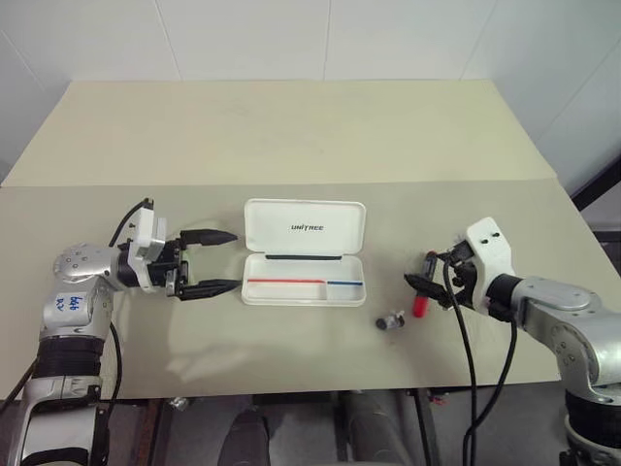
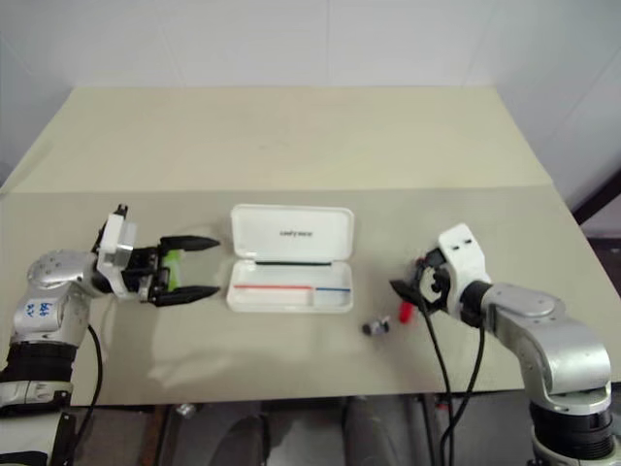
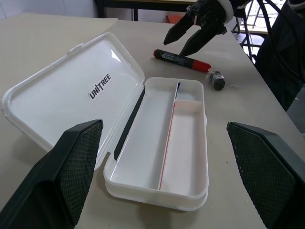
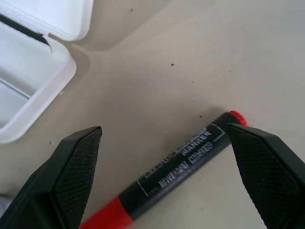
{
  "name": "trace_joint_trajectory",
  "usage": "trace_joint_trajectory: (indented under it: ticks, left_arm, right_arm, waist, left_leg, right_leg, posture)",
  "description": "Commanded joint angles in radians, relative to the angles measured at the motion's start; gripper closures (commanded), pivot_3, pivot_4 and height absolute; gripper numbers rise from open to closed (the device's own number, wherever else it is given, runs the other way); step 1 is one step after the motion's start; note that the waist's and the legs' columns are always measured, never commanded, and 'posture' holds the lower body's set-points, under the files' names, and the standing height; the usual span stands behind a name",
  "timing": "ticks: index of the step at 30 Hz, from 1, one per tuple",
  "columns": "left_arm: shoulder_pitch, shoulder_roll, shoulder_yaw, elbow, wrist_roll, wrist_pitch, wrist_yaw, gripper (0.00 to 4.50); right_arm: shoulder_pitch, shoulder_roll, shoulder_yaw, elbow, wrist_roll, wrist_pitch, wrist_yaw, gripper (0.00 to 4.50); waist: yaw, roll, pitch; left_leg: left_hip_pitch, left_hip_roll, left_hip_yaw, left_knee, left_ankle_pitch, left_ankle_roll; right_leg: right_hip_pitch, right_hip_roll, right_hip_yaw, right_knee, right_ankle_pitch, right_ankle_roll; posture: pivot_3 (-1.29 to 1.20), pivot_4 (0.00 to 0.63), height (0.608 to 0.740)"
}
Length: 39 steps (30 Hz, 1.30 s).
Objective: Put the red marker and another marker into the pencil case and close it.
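L gripper jaws apart, green marker lying btwn them, not clamped; case open mid-table. R gripper jaws apart, over red marker, which lies on table R of case, long axis slanting across jaw gap; R arm nearer.

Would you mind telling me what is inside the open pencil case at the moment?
The pencil case holds no marker: its white compartments show a red and blue stripe and thin dividers. The red marker lies on the table beyond it. The near wall hides a sliver of the floor.
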Motion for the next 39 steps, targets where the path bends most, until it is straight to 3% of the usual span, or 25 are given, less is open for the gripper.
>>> trace_joint_trajectory:
  ticks: [1, 15, 27, 39]
  left_arm:
    - [-0.016, 0.002, 0.008, -0.004, -0.005, -0.014, -0.006, 0.00]
    - [0.018, 0.012, 0.022, -0.037, -0.010, -0.004, 0.015, 0.00]
    - [0.013, 0.009, 0.020, -0.031, -0.008, -0.006, 0.023, 0.00]
    - [-0.004, 0.006, 0.018, -0.011, -0.012, -0.021, 0.003, 0.00]
  right_arm:
    - [-0.002, 0.018, -0.004, 0.006, -0.015, 0.004, -0.060, 0.06]
    - [0.007, 0.038, 0.015, 0.128, -0.070, -0.063, -0.148, 0.06]
    - [0.002, 0.033, 0.014, 0.121, -0.059, -0.082, -0.151, 3.90]
    - [-0.231, -0.101, 0.142, 0.053, 0.021, -0.165, 0.061, 3.90]
  waist:
    - [0.000, 0.000, 0.000]
    - [0.000, 0.000, 0.000]
    - [0.002, -0.001, -0.001]
    - [-0.005, 0.000, 0.000]
  left_leg:
    - [0.000, 0.000, 0.000, 0.000, 0.000, 0.000]
    - [0.000, 0.000, 0.000, 0.000, 0.000, 0.000]
    - [0.000, 0.000, 0.000, 0.001, 0.000, 0.000]
    - [0.001, 0.000, 0.000, -0.001, 0.000, 0.000]
  right_leg:
    - [0.000, 0.000, 0.000, 0.000, 0.000, 0.000]
    - [0.000, 0.000, 0.000, 0.000, 0.000, 0.000]
    - [0.001, 0.000, 0.000, -0.001, 0.000, -0.001]
    - [0.000, 0.000, 0.000, -0.001, 0.000, 0.000]
  posture:
    - [0.00, 0.150, 0.740]
    - [0.00, 0.150, 0.740]
    - [0.00, 0.150, 0.740]
    - [0.00, 0.150, 0.740]
